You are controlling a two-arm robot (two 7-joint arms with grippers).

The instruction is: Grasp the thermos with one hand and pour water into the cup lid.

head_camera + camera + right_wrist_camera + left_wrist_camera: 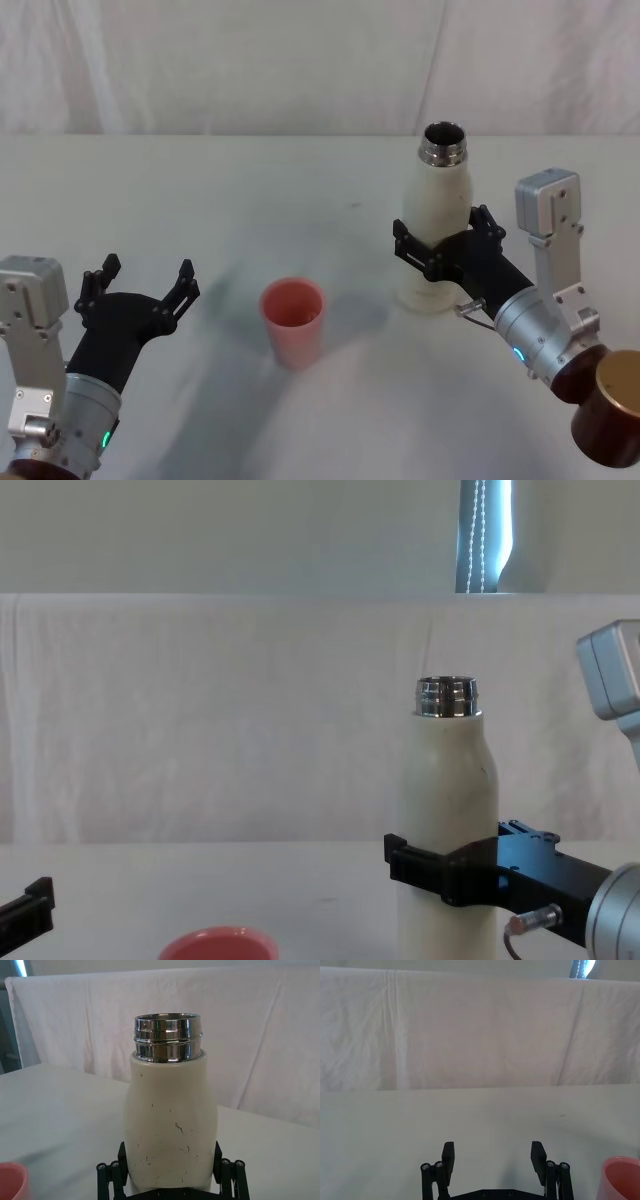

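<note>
A broad, pale grey-white tabletop (pixel 200 200) spreads before the robot, backed by a wall of creased white cloth (pixel 200 720); in the chest view a bright vertical strip of light (pixel 485 535) shows above the cloth.

On the right half of the tabletop stands the thermos (pixel 434 225), a tall cream-white matte bottle with rounded shoulders and a shiny threaded steel neck, upright and uncapped. Dark specks mark its body in the right wrist view, where its base is cut off by the frame edge.

The right gripper (pixel 445 243), black two-jaw plastic on a silver-grey wrist with a blue light, has its jaws set around the thermos's lower middle, one on each side against the body.

The left gripper (pixel 140 285), of the same build with a green light, sits above the tabletop at lower left, jaws spread wide and empty.

Between the two, nearer the thermos, stands the cup lid (pixel 293 322), a small salmon-pink round cup, open side up. What it contains cannot be made out.
</note>
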